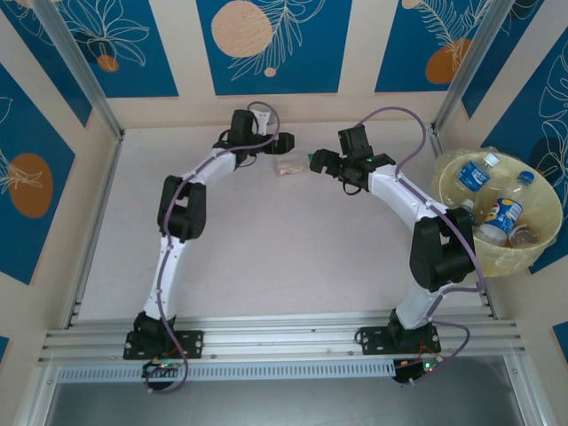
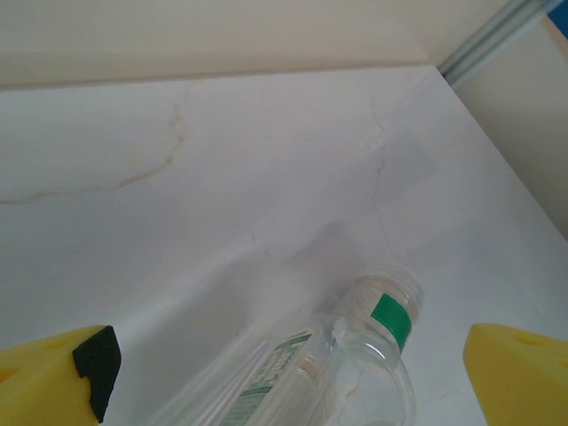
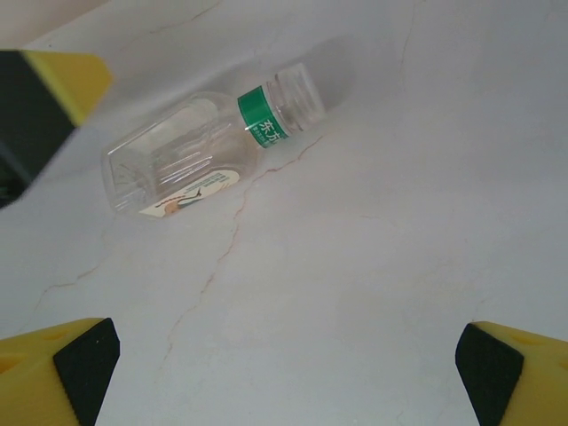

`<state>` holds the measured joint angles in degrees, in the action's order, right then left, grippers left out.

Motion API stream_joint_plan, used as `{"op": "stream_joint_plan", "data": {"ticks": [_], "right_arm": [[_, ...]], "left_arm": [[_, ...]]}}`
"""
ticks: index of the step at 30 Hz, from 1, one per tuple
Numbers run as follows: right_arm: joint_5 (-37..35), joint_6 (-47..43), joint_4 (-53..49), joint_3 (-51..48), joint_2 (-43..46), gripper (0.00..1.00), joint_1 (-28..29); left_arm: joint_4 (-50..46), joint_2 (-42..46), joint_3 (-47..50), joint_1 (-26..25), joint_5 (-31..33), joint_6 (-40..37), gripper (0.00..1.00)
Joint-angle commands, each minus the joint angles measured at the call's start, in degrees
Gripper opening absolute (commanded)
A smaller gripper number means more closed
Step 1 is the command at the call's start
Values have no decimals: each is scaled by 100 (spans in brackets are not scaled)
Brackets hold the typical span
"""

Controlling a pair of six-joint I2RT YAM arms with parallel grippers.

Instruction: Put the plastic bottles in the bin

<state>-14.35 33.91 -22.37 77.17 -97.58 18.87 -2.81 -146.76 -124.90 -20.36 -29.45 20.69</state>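
At the near edge of the white table (image 1: 266, 266), the two arms rise from their bases and reach toward the far wall. Midway back on the right stands the large round pale-yellow bin (image 1: 543, 232), lined with a translucent yellowish bag. Several clear plastic bottles with blue and white labels (image 1: 504, 216) lie inside it.

Farther back, one small clear plastic bottle with a green neck band (image 1: 288, 167) (image 2: 355, 355) (image 3: 213, 151) lies on its side on the table. The right gripper (image 1: 318, 162) (image 3: 284, 373) sits just to its right, yellow fingers spread wide, holding nothing. The left gripper (image 1: 286, 142) (image 2: 284, 382) hangs just behind the bottle. Its jaws are also wide apart, with the bottle's neck lying below them, ungripped.
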Motion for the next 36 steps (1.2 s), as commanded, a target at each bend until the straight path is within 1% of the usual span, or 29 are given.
{"op": "stream_joint_plan", "data": {"ticks": [1, 3, 6, 9, 11, 15, 19, 23, 28, 33, 36], "right_arm": [[16, 193, 226, -143, 217, 100, -57], [102, 255, 270, -190, 252, 100, -104], [151, 301, 307, -233, 279, 100, -166], [152, 273, 303, -242, 292, 100, -212], [135, 259, 288, -257, 310, 100, -234], [149, 316, 301, -355, 326, 100, -325], [625, 399, 283, -347, 258, 100, -476], [766, 321, 163, -184, 113, 100, -488], [1150, 169, -14, 257, -299, 100, -473], [1151, 108, -154, 691, -685, 100, -367], [1155, 83, -240, 918, -868, 100, -312]], "left_arm": [[-326, -350, -499, -74, -794, 174, 100], [-462, -329, -501, -152, -779, -26, 100], [-909, -276, -485, -271, -765, -379, 100], [-1105, -93, -107, -367, -568, -704, 100], [-828, 138, 451, -389, -445, -746, 100], [-210, 679, 1542, -407, -508, -724, 100], [172, 1193, 2415, -502, -579, -790, 100], [557, 1525, 3017, -547, -701, -666, 100], [773, 1681, 3228, -581, -781, -575, 100], [677, 1487, 3000, -661, -946, -485, 100], [727, 1477, 3026, -745, -949, -465, 100]]}}
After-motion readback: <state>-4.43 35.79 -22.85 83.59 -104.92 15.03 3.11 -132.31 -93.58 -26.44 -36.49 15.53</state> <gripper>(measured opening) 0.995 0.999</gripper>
